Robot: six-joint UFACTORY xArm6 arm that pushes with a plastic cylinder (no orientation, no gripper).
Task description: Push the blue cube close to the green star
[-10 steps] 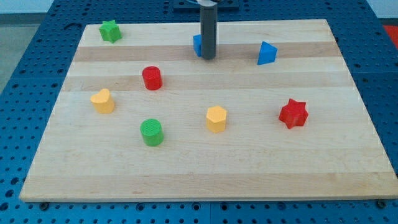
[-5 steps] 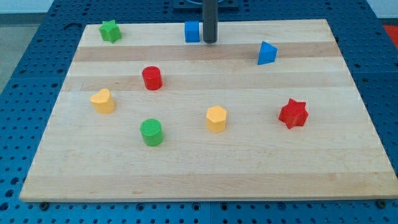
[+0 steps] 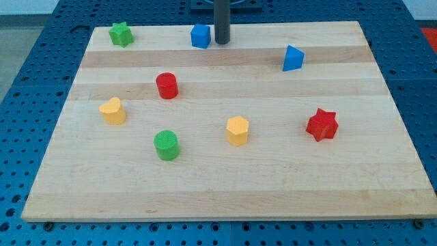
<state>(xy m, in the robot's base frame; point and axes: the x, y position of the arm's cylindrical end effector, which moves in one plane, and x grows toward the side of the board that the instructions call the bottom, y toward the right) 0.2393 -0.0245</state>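
Observation:
The blue cube point(image 3: 200, 35) sits near the board's top edge, left of centre. The green star point(image 3: 121, 33) sits at the top left corner, well to the cube's left. My tip point(image 3: 222, 43) stands just to the right of the blue cube, close against its right side.
On the wooden board point(image 3: 225, 184) also lie a blue triangular block point(image 3: 293, 58), a red cylinder point(image 3: 166, 85), a yellow block point(image 3: 113, 110), a green cylinder point(image 3: 166, 145), a yellow hexagonal block point(image 3: 237, 130) and a red star point(image 3: 321, 124).
My tip has moved up and to the left, pushing the blue cube up and leftwards towards the green star. The other blocks have not moved.

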